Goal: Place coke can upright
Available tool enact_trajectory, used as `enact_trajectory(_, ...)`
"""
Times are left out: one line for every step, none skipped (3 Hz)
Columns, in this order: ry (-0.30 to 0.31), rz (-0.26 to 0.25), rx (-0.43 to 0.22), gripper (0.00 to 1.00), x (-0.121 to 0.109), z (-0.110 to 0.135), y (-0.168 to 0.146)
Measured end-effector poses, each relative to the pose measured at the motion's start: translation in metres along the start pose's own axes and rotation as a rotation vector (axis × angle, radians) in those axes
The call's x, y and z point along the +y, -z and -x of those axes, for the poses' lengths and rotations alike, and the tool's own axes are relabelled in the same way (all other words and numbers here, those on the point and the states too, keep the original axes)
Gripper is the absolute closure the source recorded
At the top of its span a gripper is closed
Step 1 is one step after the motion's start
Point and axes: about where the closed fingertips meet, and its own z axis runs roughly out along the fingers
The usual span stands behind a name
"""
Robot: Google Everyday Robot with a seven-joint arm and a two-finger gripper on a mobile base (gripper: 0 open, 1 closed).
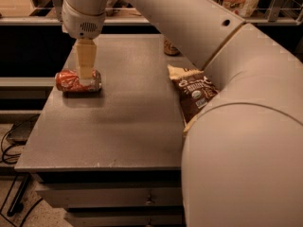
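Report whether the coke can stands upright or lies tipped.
Tipped: the coke can lies on its side on the table. The gripper hangs over its right half.
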Motion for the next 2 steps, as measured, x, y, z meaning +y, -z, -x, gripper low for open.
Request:
enact_trajectory(0.005,0.014,0.038,0.00,-0.007,0.007,-0.023)
enact_trajectory(-0.006,0.027,0.105,0.00,-0.007,0.005,-0.041)
